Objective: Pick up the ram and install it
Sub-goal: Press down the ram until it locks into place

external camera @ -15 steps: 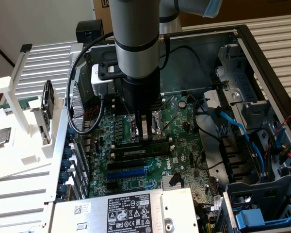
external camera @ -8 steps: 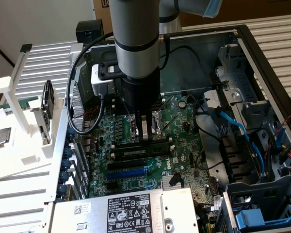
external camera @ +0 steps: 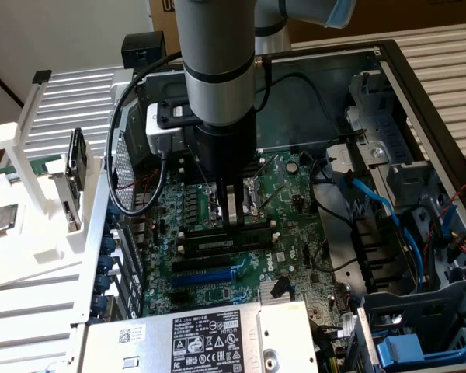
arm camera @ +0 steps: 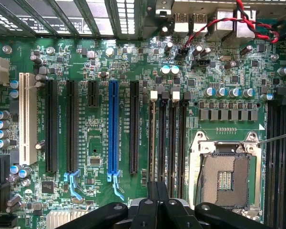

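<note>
Even, bright light is falling across the motherboard (arm camera: 133, 71) — small glints are showing on capacitor tops and the socket frame (arm camera: 226, 143). In the exterior view the arm (external camera: 217, 62) is shading the board toward 12 o'clock.

The long, thin, narrow circuit-board ram stick (external camera: 217, 244) stands upright on its long edge in one of the black memory slots on the green motherboard inside the open computer case. It runs across the board from the exterior view's left to right. Its visible face looks dark, with a pale label along the middle.
</note>
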`<action>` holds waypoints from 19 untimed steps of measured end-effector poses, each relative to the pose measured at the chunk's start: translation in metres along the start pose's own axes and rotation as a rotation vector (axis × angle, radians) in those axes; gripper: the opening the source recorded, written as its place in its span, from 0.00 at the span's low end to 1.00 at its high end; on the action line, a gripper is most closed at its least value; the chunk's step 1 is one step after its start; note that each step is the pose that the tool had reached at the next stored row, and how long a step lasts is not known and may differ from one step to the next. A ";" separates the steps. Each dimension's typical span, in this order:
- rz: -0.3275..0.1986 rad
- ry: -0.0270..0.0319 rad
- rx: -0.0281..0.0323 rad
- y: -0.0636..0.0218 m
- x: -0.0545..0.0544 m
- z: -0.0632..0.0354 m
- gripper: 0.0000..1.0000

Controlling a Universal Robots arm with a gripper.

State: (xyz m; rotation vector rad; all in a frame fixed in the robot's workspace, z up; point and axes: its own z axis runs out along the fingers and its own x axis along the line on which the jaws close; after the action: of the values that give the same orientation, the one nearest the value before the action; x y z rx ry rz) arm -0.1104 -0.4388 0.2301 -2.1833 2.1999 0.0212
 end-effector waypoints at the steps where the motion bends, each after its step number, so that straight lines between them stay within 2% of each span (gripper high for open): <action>1: 0.000 -0.0001 0.0002 0.0000 0.000 0.0001 0.10; 19: 0.000 -0.0004 0.0018 0.0017 0.000 0.0022 0.10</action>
State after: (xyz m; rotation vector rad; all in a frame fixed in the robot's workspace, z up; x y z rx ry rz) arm -0.1121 -0.4387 0.2278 -2.1823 2.1987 0.0195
